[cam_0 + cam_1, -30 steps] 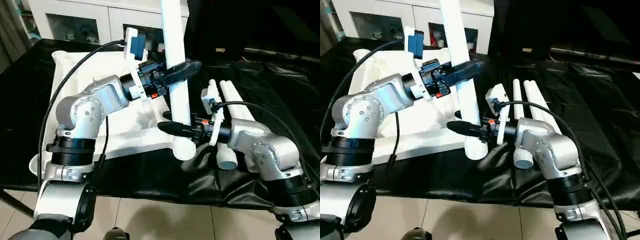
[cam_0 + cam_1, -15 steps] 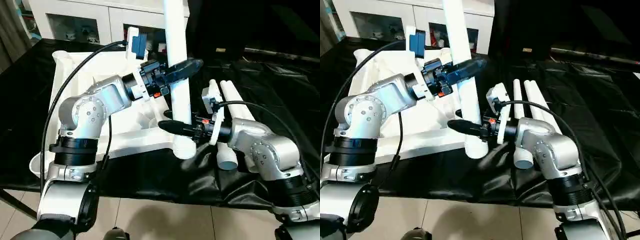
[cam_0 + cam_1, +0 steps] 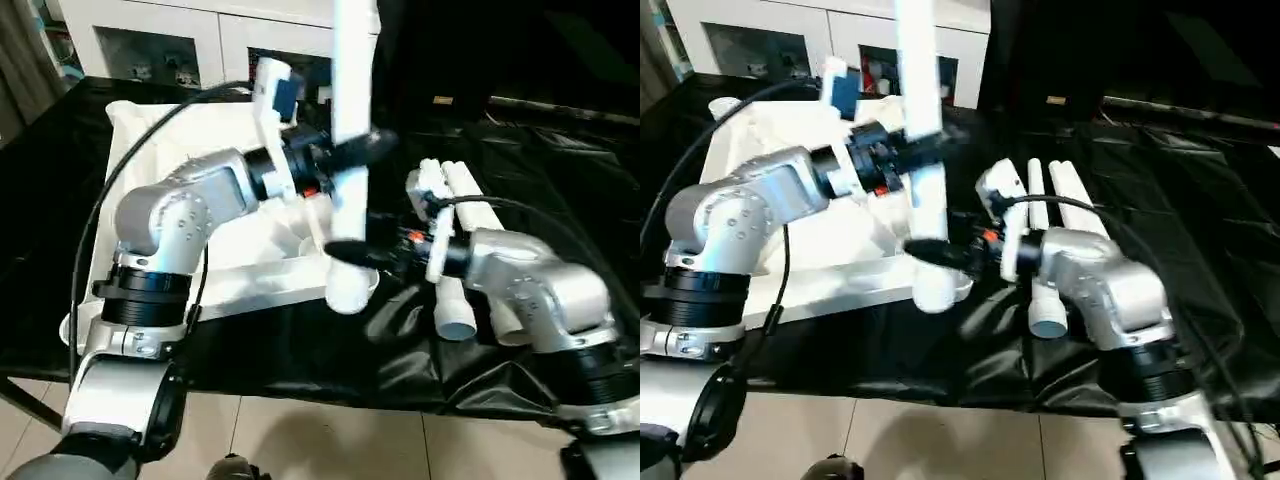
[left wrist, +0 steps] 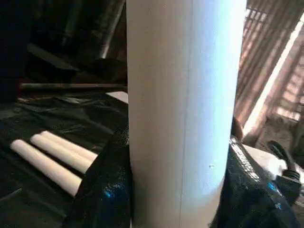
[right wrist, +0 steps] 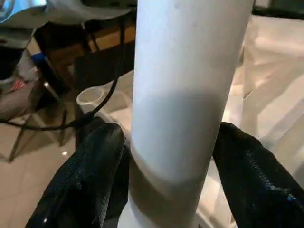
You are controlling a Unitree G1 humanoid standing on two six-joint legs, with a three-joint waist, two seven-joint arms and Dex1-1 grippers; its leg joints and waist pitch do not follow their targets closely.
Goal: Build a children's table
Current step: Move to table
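One white table leg (image 3: 350,130) stands nearly upright above the front rim of the white tabletop (image 3: 150,130). Its wide lower end (image 3: 345,290) hangs just over the black cloth. My left gripper (image 3: 350,155) is shut on the leg at mid-height, its fingers (image 4: 102,190) pressed to both sides. Lower down, my right gripper (image 3: 345,250) straddles the same leg; its fingers (image 5: 95,166) stand open, with a thin gap to the leg. Other white legs (image 3: 465,200) lie side by side on the cloth to my right, behind my right forearm.
A black cloth (image 3: 540,150) covers the work surface, bunched into folds near the front edge. A white glass-fronted cabinet (image 3: 180,40) stands behind the tabletop. Tiled floor (image 3: 330,440) lies below the front edge. Cables loop over both forearms.
The held leg has swung more upright and its lower end has shifted slightly left. My right gripper's fingers have spread apart around it. My left gripper keeps its hold.
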